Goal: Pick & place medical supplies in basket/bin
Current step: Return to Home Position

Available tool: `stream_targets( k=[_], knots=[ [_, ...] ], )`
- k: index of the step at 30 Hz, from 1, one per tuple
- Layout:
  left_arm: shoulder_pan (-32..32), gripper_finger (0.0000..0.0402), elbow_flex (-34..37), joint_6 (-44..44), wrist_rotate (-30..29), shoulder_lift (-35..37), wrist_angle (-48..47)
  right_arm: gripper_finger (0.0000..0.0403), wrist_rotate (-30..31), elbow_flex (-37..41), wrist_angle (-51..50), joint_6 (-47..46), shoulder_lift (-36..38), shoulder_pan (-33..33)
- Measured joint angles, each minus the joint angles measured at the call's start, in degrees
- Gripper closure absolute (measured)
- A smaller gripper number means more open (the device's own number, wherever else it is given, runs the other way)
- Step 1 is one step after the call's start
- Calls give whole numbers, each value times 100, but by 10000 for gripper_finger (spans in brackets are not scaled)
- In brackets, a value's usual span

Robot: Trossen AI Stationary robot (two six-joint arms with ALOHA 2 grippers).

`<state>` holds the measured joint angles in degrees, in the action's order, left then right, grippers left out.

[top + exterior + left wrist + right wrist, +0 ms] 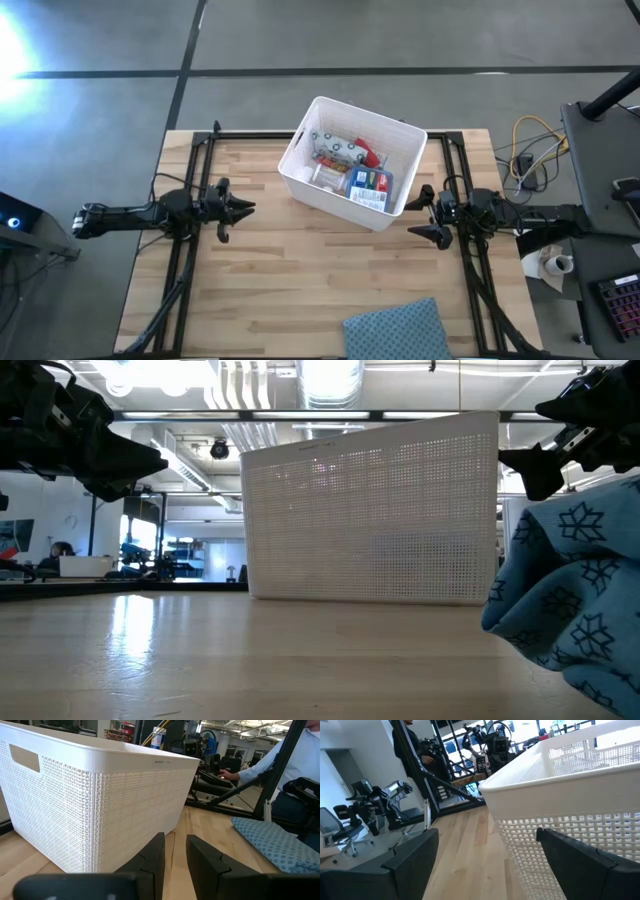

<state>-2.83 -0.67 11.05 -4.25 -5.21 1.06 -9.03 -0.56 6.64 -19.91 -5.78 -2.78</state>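
The white perforated bin [402, 135] stands on the table's far middle and shows in the middle of the low view [370, 510]. Inside it lie medical supplies: a white patterned pouch [338, 150], a red pack [371, 156], a blue-and-red packet [369, 182] and a white item [326, 178]. My left gripper [248, 207] hovers left of the bin, pointing at its wall [100, 805], its fingers [155, 855] open by a narrow gap. My right gripper [418, 217] hovers at the bin's right near corner [530, 795], wide open. Both are empty.
A blue-grey dotted cloth [395, 335] lies bunched at the table's near edge, right of centre, and shows close up in the low view [570, 600]. Bare wood lies between the two arms, in front of the bin. A person's sleeve [295, 755] shows beyond the table.
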Motion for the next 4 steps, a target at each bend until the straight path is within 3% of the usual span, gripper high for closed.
stream_targets(
  k=[4],
  knots=[
    [0, 341, 0, 2, 0, -1, 2, 60, -1, 0, -1, 1, 0, 0]
  ],
)
